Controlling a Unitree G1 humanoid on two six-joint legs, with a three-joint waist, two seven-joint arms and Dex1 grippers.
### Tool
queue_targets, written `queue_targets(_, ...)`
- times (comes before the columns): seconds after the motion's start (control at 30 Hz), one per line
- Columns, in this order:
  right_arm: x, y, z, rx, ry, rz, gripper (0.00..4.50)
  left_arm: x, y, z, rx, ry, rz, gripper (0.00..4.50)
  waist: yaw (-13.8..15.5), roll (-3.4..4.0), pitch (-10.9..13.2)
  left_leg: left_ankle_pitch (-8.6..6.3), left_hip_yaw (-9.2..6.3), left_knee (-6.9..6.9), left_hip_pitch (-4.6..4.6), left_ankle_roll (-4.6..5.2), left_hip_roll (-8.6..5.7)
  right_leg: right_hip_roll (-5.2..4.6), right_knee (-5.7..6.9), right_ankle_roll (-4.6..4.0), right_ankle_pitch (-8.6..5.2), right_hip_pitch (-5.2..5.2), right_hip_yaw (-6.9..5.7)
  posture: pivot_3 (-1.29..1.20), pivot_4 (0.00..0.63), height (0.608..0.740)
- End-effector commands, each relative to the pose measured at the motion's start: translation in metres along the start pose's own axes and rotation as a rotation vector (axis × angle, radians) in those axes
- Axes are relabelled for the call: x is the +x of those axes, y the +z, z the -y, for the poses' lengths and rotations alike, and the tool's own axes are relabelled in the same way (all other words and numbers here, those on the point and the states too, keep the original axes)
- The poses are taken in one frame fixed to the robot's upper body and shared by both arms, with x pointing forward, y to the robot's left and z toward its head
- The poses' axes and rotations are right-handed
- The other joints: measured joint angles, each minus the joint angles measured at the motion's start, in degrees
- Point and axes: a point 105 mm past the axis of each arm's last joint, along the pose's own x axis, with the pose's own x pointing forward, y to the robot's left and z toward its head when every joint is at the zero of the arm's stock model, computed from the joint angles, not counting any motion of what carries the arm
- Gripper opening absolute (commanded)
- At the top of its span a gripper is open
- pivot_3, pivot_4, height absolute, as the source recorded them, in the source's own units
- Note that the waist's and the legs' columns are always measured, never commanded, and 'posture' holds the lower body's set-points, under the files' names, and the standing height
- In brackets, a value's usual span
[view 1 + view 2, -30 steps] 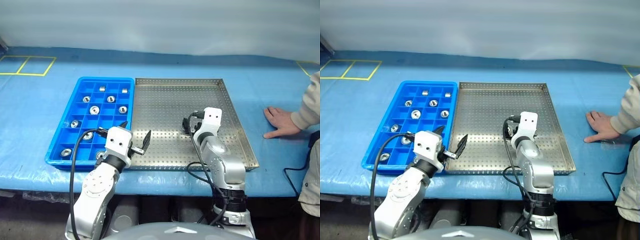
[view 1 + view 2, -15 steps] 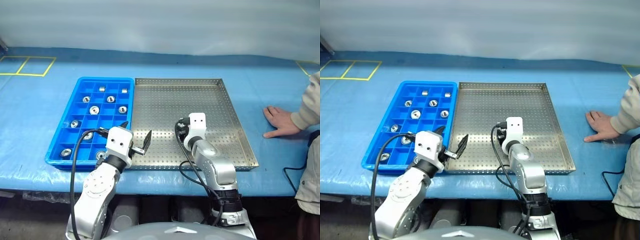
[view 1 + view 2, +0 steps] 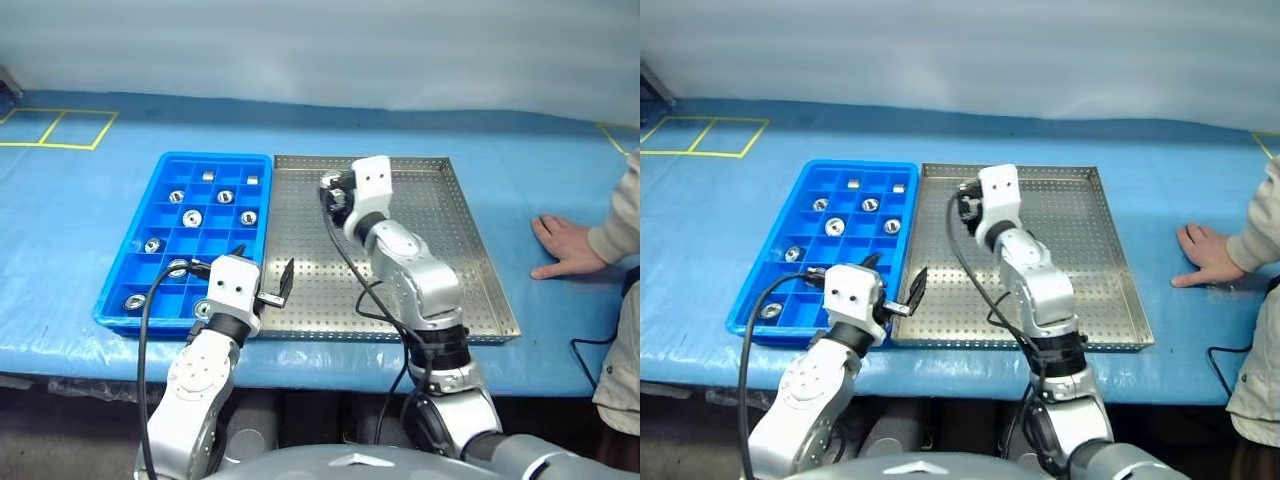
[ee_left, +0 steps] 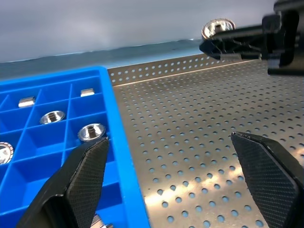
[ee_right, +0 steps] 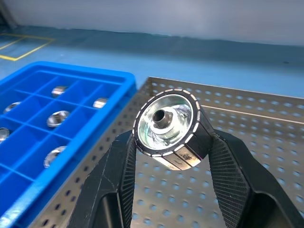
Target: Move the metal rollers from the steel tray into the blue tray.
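We see one metal roller (image 5: 167, 130) pinched between the two black fingers (image 5: 114, 180) of the right gripper (image 3: 333, 196), held above the steel tray (image 3: 450, 260) near its far left corner (about eleven o'clock on the tray). Other rollers (image 3: 192, 217) sit in compartments of the blue tray (image 3: 150, 215), which lies just beside the steel tray at nine o'clock. Our left gripper (image 3: 262, 280) hangs wide and empty over the seam between both trays, near edge

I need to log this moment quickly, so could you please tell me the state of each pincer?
Left pincer: open, holding nothing.
Right pincer: closed on a shiny silver cylindrical metal roller.
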Motion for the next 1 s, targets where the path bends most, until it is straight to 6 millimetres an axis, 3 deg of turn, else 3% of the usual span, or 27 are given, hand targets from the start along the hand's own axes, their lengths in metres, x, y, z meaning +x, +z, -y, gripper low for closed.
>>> queue_targets(0.03, 0.011, 0.016, -0.023, 0.0, 0.1, 0.05, 1.87, -0.008, 0.016, -0.011, 0.013, 0.087, 0.073, 4.5, 0.86, -0.01, 0.01, 0.0, -0.02, 0.0, -0.01, 0.0, 0.0, -0.02, 0.0, -0.07, 0.04, 0.0, -0.02, 0.45, 0.15, 0.74)
queue_targets(0.4, 0.031, -0.007, -0.061, 0.008, 0.253, -0.03, 1.87, -0.025, 0.013, -0.023, 0.015, 0.206, 0.059, 4.5, 8.1, -0.03, 0.03, 0.0, -0.06, 0.0, -0.08, 0.0, 0.02, -0.09, -0.06, 0.07, -0.06, -0.03, -0.19, 0.56, 0.15, 0.74)
queue_targets(0.73, 0.026, -0.03, -0.05, 0.027, 0.225, -0.102, 1.87, -0.022, 0.013, -0.019, 0.023, 0.156, 0.056, 4.5, 14.61, -0.02, 0.03, -0.02, -0.11, 0.0, -0.24, -0.03, 0.01, -0.06, -0.18, 0.05, -0.1, -0.09, -0.44, 0.51, 0.15, 0.74)
queue_targets(0.93, 0.022, -0.045, -0.046, 0.055, 0.218, -0.151, 1.87, -0.019, 0.013, -0.016, 0.023, 0.129, 0.058, 4.5, 15.7, -0.02, 0.03, -0.02, -0.1, 0.01, -0.29, -0.03, 0.0, -0.06, -0.21, 0.03, -0.12, -0.11, -0.54, 0.49, 0.15, 0.74)
queue_targets(1.0, 0.021, -0.049, -0.045, 0.056, 0.214, -0.161, 2.6, -0.018, 0.013, -0.015, 0.023, 0.121, 0.058, 4.5, 15.78, -0.02, 0.02, -0.02, -0.1, 0.0, -0.29, -0.03, -0.01, -0.06, -0.22, 0.02, -0.12, -0.09, -0.57, 0.49, 0.15, 0.74)
